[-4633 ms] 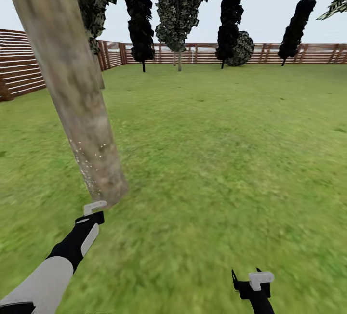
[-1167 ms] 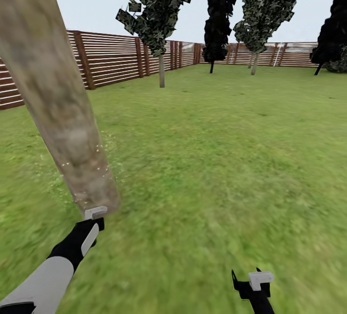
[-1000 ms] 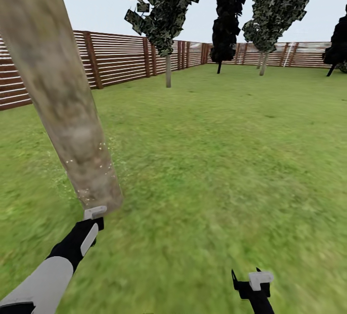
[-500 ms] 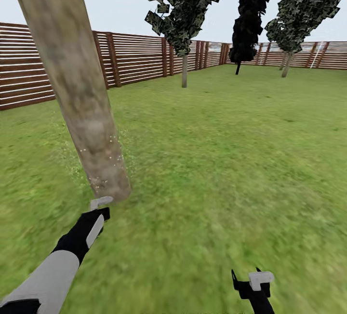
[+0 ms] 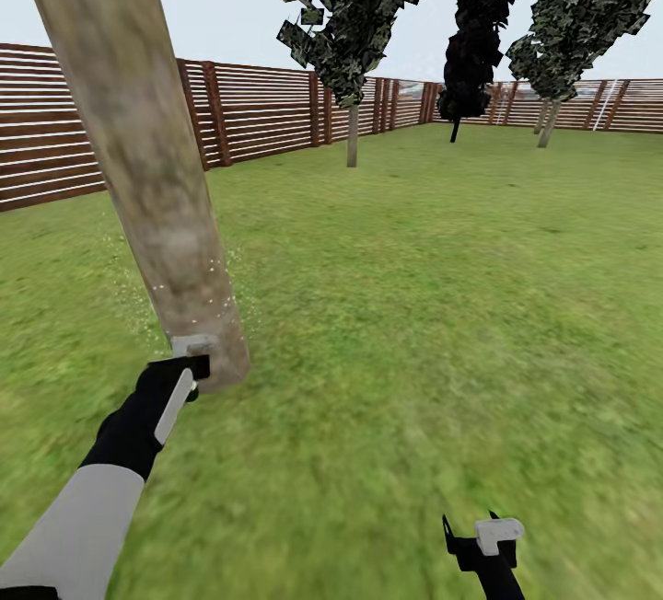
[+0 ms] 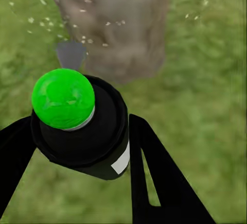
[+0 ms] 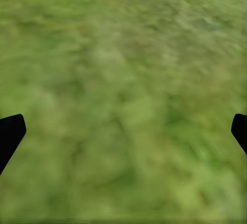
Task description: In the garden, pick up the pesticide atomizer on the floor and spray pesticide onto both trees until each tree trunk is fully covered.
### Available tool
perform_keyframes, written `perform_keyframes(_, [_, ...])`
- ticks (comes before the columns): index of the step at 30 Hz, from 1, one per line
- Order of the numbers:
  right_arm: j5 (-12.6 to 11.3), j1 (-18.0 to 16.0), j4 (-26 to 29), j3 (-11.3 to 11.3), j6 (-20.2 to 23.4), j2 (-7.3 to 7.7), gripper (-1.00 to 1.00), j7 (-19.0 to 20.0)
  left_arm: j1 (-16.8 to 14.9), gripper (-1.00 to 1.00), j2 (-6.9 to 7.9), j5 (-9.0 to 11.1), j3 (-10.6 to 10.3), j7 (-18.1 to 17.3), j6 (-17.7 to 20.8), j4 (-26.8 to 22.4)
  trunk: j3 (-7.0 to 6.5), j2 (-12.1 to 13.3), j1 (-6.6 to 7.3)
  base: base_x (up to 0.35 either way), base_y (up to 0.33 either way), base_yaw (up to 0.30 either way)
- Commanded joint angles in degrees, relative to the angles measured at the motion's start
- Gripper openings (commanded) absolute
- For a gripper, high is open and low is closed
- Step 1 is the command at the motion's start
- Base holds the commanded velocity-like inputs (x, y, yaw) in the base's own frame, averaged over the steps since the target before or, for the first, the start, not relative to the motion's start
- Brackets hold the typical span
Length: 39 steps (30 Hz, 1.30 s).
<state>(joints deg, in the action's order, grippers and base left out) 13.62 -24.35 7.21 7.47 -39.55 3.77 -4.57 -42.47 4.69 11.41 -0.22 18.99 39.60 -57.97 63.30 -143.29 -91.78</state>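
Pinched between the black fingers (image 6: 154, 183) of the left gripper (image 5: 189, 353), the pesticide atomizer (image 6: 82, 126) points its green cap at the base of the tree trunk (image 5: 157, 195). White pesticide (image 5: 221, 269) specks float around that mottled base above the grass (image 5: 414, 305). Low and well apart, the right gripper (image 7: 123, 131) hangs spread wide over bare lawn.

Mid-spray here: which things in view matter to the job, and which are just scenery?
Job:
pesticide atomizer in left gripper
tree trunk
pesticide specks at its base

Scenery:
fence
far trees
idle right gripper, open over grass
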Motion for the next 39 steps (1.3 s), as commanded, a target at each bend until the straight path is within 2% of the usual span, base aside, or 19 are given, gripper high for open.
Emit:
perform_keyframes(1, [-0.01, 0.00, 0.00, 0.00, 0.00, -0.01, 1.00, 0.00, 0.14, -1.00, 0.60, -0.05, 0.11, 0.01, 0.16, -0.43, 0.00, 0.00, 0.00, 0.111, 0.000, 0.000])
perform_keyframes(3, [0.00, 0.00, 0.00, 0.00, 0.00, -0.01, 1.00, 0.00, 0.29, -1.00, 1.83, -0.21, 1.18, 0.06, 0.20, -0.54, 0.00, 0.00, 0.00, 0.240, 0.038, 0.000])
perform_keyframes(6, [0.00, 0.00, 0.00, 0.00, 0.00, -0.01, 1.00, 0.00, 0.45, -1.00, 4.68, 0.18, 3.16, -0.08, 0.29, -0.56, 0.00, 0.00, 0.00, 0.306, 0.089, 0.000])
perform_keyframes(13, [0.00, 0.00, 0.00, 0.00, 0.00, -0.07, 1.00, 0.00, 0.40, -1.00, 4.27, 0.04, 2.83, 0.14, 0.24, -0.66, 0.00, 0.00, 0.00, 0.137, 0.040, 0.158])
perform_keyframes(15, [0.00, 0.00, 0.00, 0.00, 0.00, -0.03, 1.00, 0.00, 0.33, -1.00, 5.00, 0.02, 3.25, 0.05, 0.29, -0.61, 0.00, 0.00, 0.00, 0.002, 0.001, 0.275])
perform_keyframes(17, [0.00, 0.00, 0.00, 0.00, 0.00, -0.03, 1.00, 0.00, 0.36, -1.00, 6.85, 0.25, 3.43, -0.01, 0.30, -0.57, 0.00, 0.00, 0.00, 0.000, 0.000, 0.277])
perform_keyframes(23, [0.00, 0.00, 0.00, 0.00, 0.00, -0.02, 1.00, 0.00, 0.46, -1.00, 5.83, 0.11, 2.87, 0.07, 0.30, -0.65, 0.00, 0.00, 0.00, 0.000, -0.033, 0.098])
perform_keyframes(39, [0.00, 0.00, 0.00, 0.00, 0.00, -0.04, 1.00, 0.00, 0.49, -1.00, 5.93, -0.31, 3.03, 0.33, 0.14, -0.16, 0.00, 0.00, 0.00, 0.000, -0.266, 0.000])
